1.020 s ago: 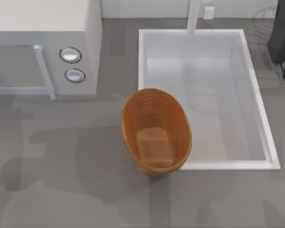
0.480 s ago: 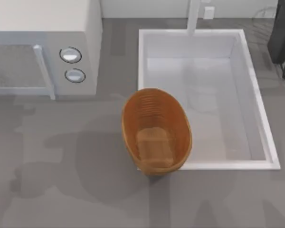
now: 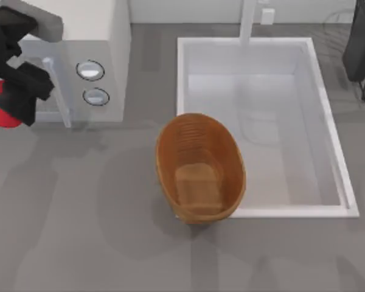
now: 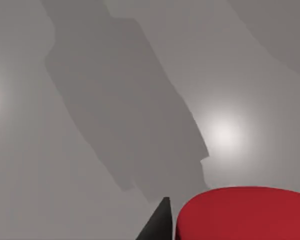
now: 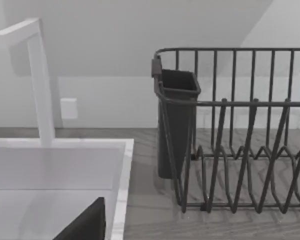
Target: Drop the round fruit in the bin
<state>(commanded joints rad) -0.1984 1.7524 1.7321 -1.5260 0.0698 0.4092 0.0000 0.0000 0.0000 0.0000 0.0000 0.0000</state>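
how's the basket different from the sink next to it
The basket is oval and orange-brown with ribbed inner walls; the sink is rectangular, white and smooth-walled. The basket is much the smaller, and it overlaps the sink's near left corner in the top view. Both are open-topped with nothing inside.

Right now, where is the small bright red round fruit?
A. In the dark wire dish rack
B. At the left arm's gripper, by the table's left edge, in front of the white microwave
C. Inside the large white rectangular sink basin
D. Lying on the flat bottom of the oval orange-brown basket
B: the small bright red round fruit sits at the left gripper by the table's left edge, well apart from the oval orange-brown basket.
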